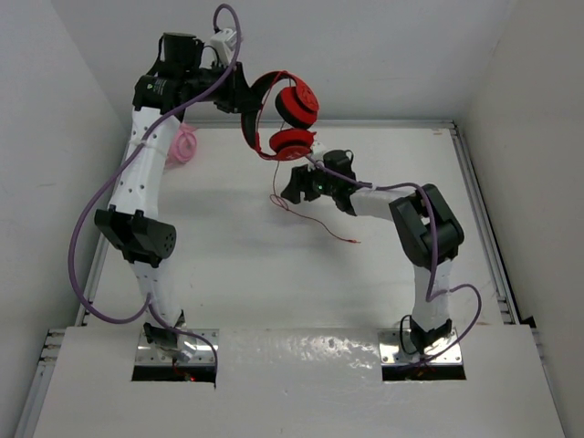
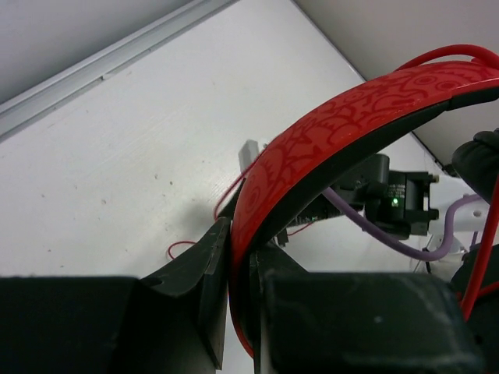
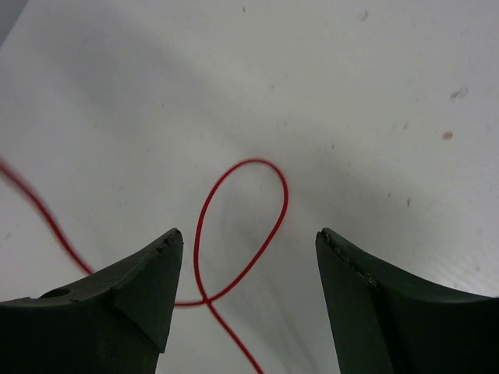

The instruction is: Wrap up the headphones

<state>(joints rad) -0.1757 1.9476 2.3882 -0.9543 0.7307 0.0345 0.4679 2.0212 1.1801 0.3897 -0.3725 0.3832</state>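
The left tool (image 2: 238, 263) is clamped tight on the headphones (image 1: 283, 114), holding them in the air over the far surface (image 3: 374, 93). The right tool (image 3: 249, 257) stands well open and empty, low over a crossed loop of cord (image 3: 285, 195). Closing there might, it seems, pinch both strands and tighten a knot. A hard tug could twist the headphones in the left grip.

headphones (image 1: 294, 102): red | headband (image 2: 343, 128): red swirl pattern, black lining | cord (image 3: 249, 161): red | table (image 1: 237, 274): white | second headphones (image 1: 185, 144): pale pink
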